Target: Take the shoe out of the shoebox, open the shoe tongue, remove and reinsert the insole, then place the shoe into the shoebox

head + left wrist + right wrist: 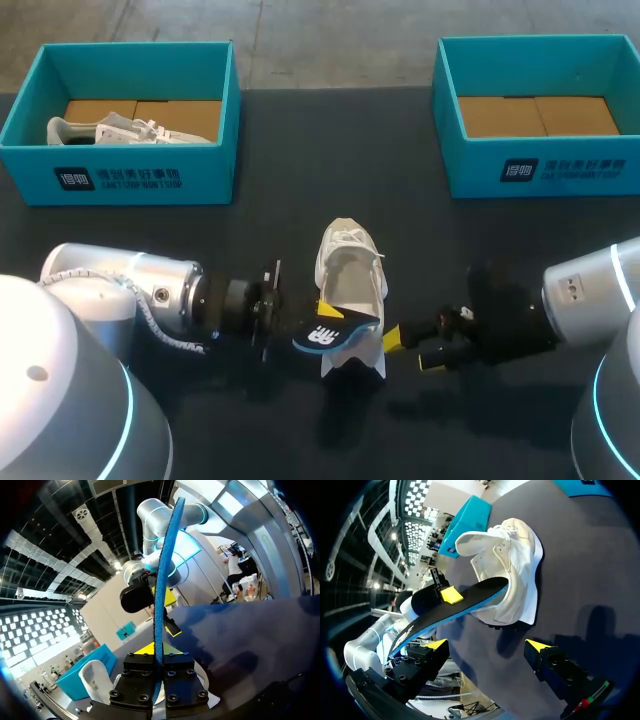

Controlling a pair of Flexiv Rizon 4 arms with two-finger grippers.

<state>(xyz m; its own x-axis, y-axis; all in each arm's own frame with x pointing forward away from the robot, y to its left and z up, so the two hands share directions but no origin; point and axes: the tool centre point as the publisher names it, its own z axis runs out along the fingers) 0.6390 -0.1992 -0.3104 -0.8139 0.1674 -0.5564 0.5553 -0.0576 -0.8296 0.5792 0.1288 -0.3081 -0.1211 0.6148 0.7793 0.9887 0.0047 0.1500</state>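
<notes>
left tool (327, 320) pinching the dark, blue-edged insole (335, 338) near its middle | insole's far end over the shoe's opening | white shoe (350, 270) on the desk (300, 150), outside the left box (120, 180) and the right box (540, 170) | right tool (412, 350) spread, just beside the shoe

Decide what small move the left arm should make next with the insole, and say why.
Probably ease the insole forward into the shoe: the left gripper is shut on it, its far end lies at the shoe's opening, and the right gripper stands open beside the shoe.
</notes>
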